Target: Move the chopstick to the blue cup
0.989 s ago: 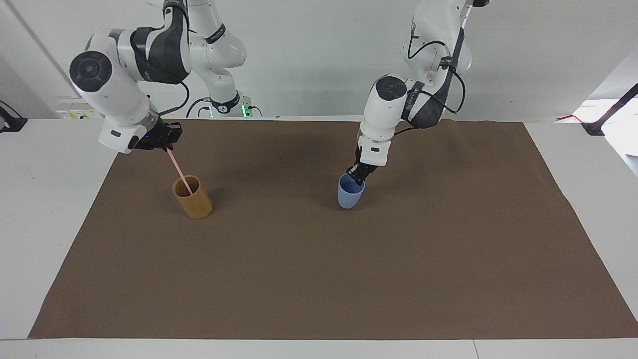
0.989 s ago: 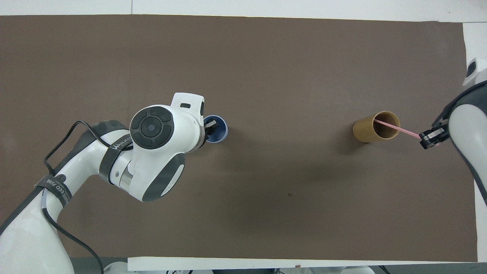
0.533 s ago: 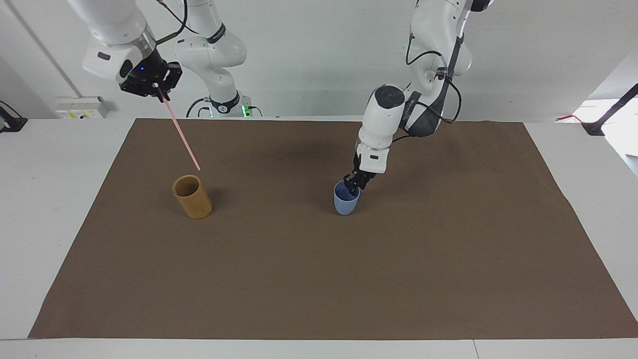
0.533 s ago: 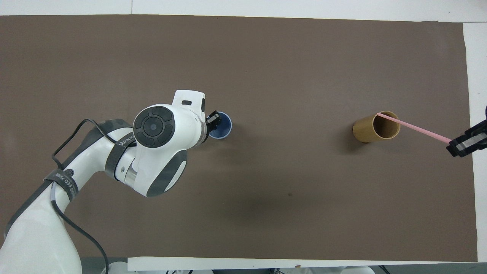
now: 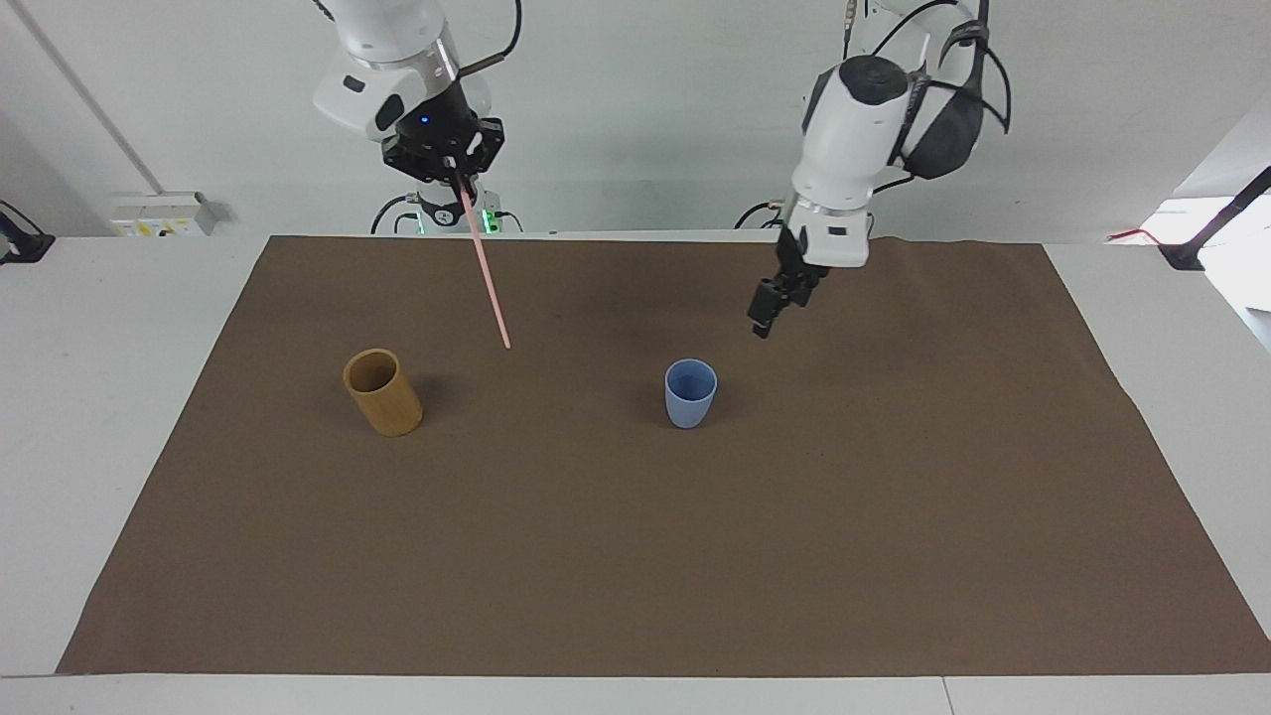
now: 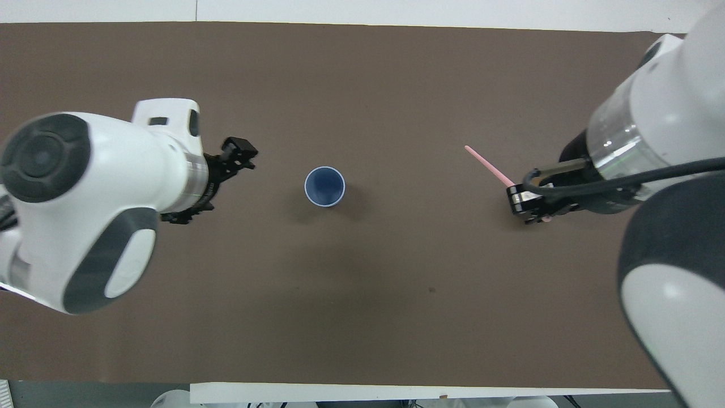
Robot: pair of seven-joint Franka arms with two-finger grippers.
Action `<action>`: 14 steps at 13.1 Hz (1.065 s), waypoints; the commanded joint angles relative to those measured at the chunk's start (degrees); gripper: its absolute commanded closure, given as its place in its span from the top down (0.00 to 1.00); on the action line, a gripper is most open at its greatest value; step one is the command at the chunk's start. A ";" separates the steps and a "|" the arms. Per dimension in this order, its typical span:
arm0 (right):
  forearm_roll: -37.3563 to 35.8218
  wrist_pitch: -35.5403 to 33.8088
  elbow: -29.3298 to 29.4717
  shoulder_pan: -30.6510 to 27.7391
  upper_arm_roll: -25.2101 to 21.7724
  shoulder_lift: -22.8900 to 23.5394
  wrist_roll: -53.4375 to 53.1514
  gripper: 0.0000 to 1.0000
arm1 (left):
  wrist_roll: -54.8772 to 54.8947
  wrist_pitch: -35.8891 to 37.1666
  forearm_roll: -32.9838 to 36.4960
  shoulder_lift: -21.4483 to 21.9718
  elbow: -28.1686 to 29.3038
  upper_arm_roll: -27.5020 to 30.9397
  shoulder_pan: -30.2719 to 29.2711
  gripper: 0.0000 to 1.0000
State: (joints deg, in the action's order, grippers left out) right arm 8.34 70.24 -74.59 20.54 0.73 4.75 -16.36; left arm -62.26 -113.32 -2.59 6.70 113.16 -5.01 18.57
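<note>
Brown paper covers most of the table (image 5: 60, 417), and on it the blue cup (image 5: 690, 392) stands upright and alone, about midway between the two arms, its mouth open and nothing inside that I can see. The chopstick (image 5: 485, 268) is not in it: it hangs up in the air, slanting down from the right gripper (image 5: 452, 169), which pinches its upper end between closed fingertips, high over the mat on the blue cup's side of the tan cup (image 5: 383, 391). That tan cup sits upright toward the right arm's end of the table; in the overhead view the right arm hides it. The stick's lower tip points at bare mat between the two cups, clear of both. The left gripper (image 5: 763, 316) hangs over the mat beside the blue cup, toward the left arm's end, touching nothing; its fingers stand apart.
</note>
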 commanded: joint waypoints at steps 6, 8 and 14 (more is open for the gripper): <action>5.28 21.84 -3.45 14.87 -0.03 8.24 -25.90 0.00 | 44.63 18.89 2.83 -4.40 -15.92 -0.35 -20.94 1.00; 5.20 24.67 -4.24 16.19 -0.03 9.75 -26.45 0.00 | 59.64 23.39 3.47 -5.65 -19.55 -0.27 -21.56 1.00; 10.47 25.21 -11.09 16.11 0.33 8.26 -29.51 0.00 | 65.24 27.98 3.12 -9.17 -26.06 -0.62 -20.77 1.00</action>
State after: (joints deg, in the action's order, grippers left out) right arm 17.05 95.46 -82.27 37.09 0.78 15.39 -43.89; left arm 0.97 -87.50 -0.27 -0.61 90.18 -5.37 -2.53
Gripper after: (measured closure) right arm 0.907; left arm 0.000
